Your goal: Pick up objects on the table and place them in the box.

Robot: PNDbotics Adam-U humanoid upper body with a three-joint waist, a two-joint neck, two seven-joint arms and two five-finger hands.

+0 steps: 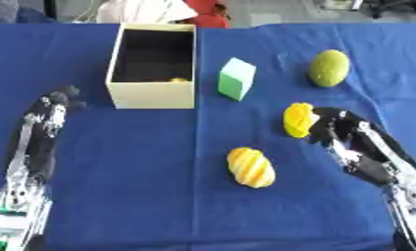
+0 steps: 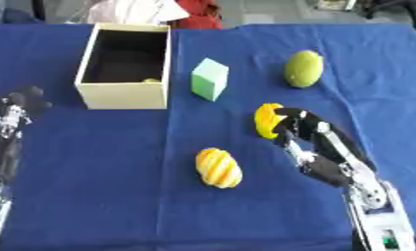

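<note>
Against your right hand (image 2: 307,128), fingers curled round it, sits the ridged yellow fruit (image 2: 266,120); three more things wait outside the cream cardboard box (image 1: 153,95).

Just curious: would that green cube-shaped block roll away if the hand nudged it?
Probably not: the green block has flat faces and edges, so it would likelier slide or tip. It seems to stand on a square face, so it looks steady.

Your right hand (image 1: 336,128) curls against the upright yellow ribbed object (image 1: 298,119). A second yellow ribbed object (image 1: 250,167) lies nearer. Green cube (image 1: 236,79) beside the cream open box (image 1: 151,96). Left hand (image 1: 59,100) hovers left of it.
</note>
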